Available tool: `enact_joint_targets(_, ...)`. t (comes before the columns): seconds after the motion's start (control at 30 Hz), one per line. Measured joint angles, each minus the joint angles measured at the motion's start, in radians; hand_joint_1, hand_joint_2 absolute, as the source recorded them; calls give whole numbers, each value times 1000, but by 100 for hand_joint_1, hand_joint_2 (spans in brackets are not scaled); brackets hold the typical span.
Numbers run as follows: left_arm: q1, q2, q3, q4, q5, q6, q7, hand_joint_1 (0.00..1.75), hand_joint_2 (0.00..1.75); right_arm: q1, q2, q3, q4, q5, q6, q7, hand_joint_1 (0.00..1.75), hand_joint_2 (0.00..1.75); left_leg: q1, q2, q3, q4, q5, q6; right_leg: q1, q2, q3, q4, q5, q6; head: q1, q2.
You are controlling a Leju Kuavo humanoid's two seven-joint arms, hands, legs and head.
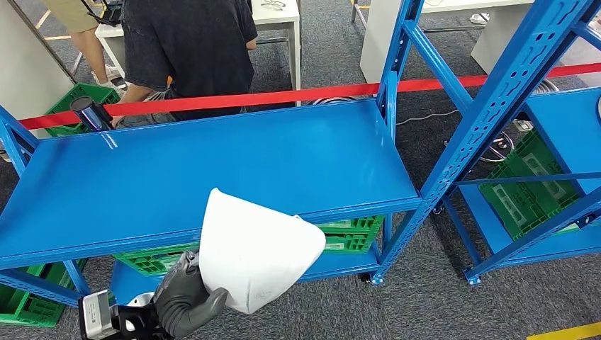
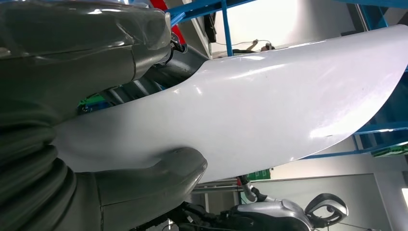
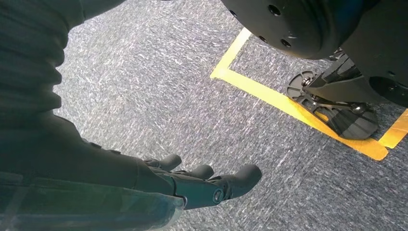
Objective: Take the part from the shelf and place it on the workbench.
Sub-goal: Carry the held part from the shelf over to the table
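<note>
From the head view, the left robot hand, grey and rubbery, comes up from the bottom and grips the lower edge of a big white shiny curved plastic part. The part is held up in the air, in front of the front edge of the blue metal shelf, and it hides a bit of that edge. Green plastic crates sit on the lower level of the shelf, under the blue board. A red strap runs across behind the shelf. A person in a dark shirt stands behind the strap, facing away. A dark shiny tube lies at the far left corner of the shelf. A second blue rack stands to the right, with another green crate low inside it. The floor is grey carpet. In the left wrist view, the white part stretches wide across the picture. The thick grey thumb presses on one side of it and the rest of the left robot hand presses on the other side, so the part is clamped tight. In the right wrist view, the right robot hand hangs over the grey carpet. Its dark fingers are spread a little and hold nothing. Yellow tape makes a line on the carpet nearby.
</note>
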Motion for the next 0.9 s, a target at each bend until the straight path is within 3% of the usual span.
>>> enact_joint_targets(0.9,-4,1,0,0,51,-48,46,175,175,4,-5,14,-3,-38,3,-9,0,175,0,0,0,0,0,0,0,0,0,0,0,0,0,0)
